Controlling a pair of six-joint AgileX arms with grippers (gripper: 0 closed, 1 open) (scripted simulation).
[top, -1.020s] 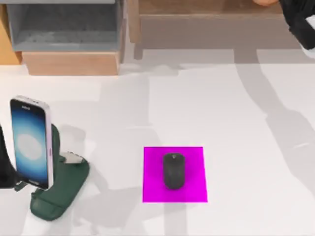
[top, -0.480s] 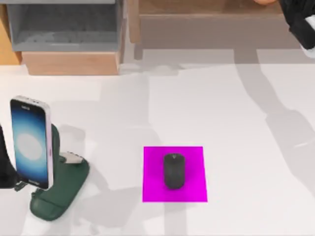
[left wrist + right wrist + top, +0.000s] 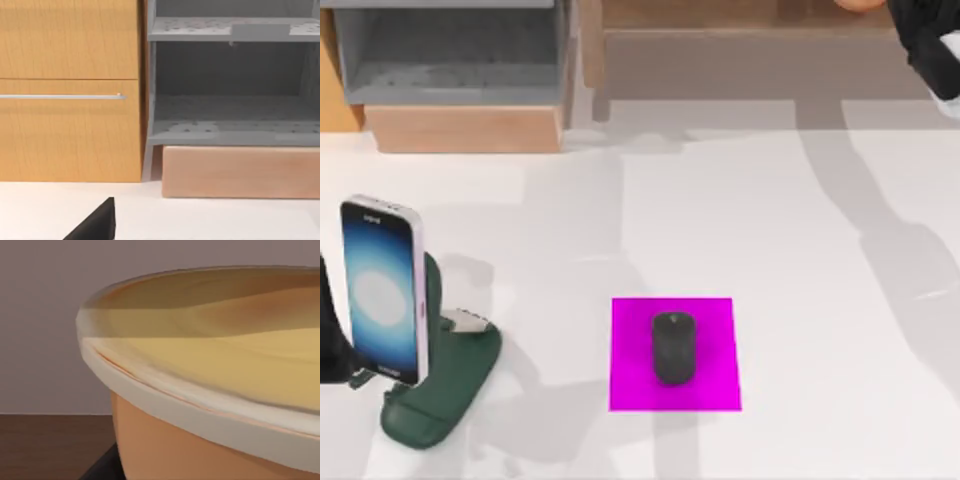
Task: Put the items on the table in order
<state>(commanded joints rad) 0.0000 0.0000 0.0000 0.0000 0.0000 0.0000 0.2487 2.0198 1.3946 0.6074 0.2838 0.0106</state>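
Note:
The smartphone [image 3: 382, 290] with its glowing blue-white screen leans upright on the dark green stand [image 3: 440, 390] at the table's left. My left gripper [image 3: 332, 345] is a dark shape at the left edge, right beside the phone; one black fingertip [image 3: 95, 225] shows in the left wrist view. The black mouse [image 3: 672, 346] lies on the magenta pad [image 3: 630, 385] near the middle front. The orange cup [image 3: 190, 440] with its yellow lid [image 3: 225, 355] stands on a dark wooden surface, very close in the right wrist view. My right gripper [image 3: 898, 12] is at the far right back by the cup [image 3: 860, 3].
Wooden shelving [image 3: 460, 130] with a grey compartment [image 3: 450, 50] lines the back left. A brown shelf unit [image 3: 750, 60] runs along the back right. The white table [image 3: 800, 250] is bare between the pad and the shelving.

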